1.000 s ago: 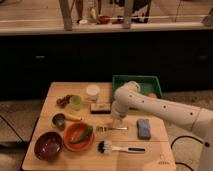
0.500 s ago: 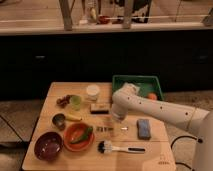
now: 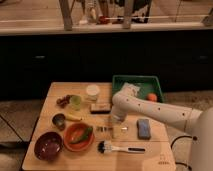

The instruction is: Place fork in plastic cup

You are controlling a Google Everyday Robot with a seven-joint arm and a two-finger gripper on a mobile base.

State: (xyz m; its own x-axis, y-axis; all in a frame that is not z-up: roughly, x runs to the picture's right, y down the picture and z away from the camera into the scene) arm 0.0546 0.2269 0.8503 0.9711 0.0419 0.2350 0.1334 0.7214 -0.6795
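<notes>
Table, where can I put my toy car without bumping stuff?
The table is bare at its near right corner, past the brush and blue sponge, and at the far left corner behind the grapes. The middle is crowded: the gripper hangs low by the fork, with the purple bowl and orange plate alongside.

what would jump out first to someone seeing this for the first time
The white robot arm stretches in from the right across the wooden table, its end effector low over the table's middle, right at the small silver fork. Next come the bright colours: a green tray at the back right holding an orange, and an orange plate beside a dark red bowl at the front left.
</notes>
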